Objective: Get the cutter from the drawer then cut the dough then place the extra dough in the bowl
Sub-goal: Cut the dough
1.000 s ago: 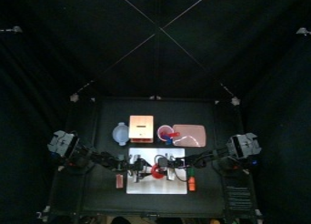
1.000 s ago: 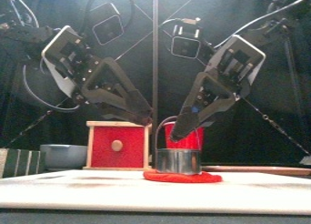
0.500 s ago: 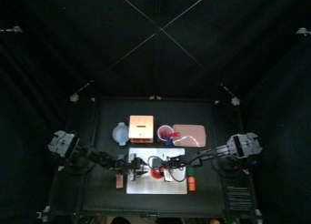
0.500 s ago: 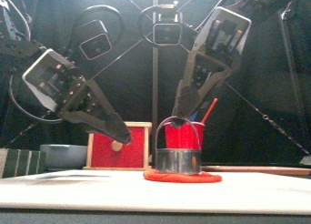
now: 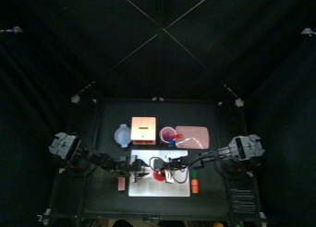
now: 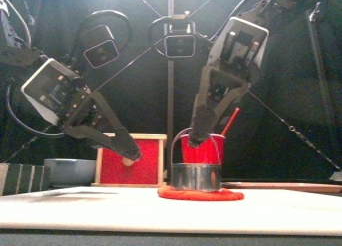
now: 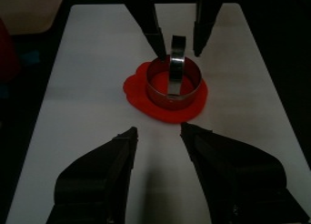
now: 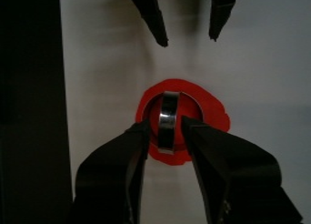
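Round metal cutter (image 6: 197,176) seated in red dough (image 6: 227,195) on white cutting board (image 6: 80,204); right hand (image 6: 195,139) open around its handle, starting to close; left hand (image 6: 131,156) released, hovering just beside cutter

A flat white rectangular cutting board (image 5: 158,189) lies at the front middle of the small black table (image 5: 111,115). Behind it, to the right, sits a flat pink tray (image 5: 204,137). A red plastic cup (image 6: 203,150) stands at the tray's left end, with a red toy knife (image 6: 230,120) leaning out of it.
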{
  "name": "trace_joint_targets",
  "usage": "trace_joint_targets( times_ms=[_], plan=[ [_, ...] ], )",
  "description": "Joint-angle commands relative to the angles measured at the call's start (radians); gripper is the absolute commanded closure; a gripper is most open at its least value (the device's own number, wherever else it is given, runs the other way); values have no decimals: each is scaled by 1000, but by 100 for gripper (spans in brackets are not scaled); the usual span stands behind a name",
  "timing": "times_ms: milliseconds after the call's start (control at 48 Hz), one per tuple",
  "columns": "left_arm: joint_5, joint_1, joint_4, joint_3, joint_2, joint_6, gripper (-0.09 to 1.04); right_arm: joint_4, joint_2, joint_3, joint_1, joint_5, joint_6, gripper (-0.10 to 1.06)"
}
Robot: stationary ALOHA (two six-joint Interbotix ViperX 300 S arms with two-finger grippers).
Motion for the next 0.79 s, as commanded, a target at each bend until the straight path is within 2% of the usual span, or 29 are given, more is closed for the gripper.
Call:
trace_joint_targets(
  times_ms=[21,333,792],
  plan=[
    [-9,3,-2,-6,-11,0,13,-3,-12,-28,-6,-3,2,31],
    [-9,2,-5,0,-8,0,13,-18,-11,-55,-6,15,2,42],
    [-6,-5,-12,2,-8,-2,13,-58,-89,-80,-12,40,2,43]
  ],
)
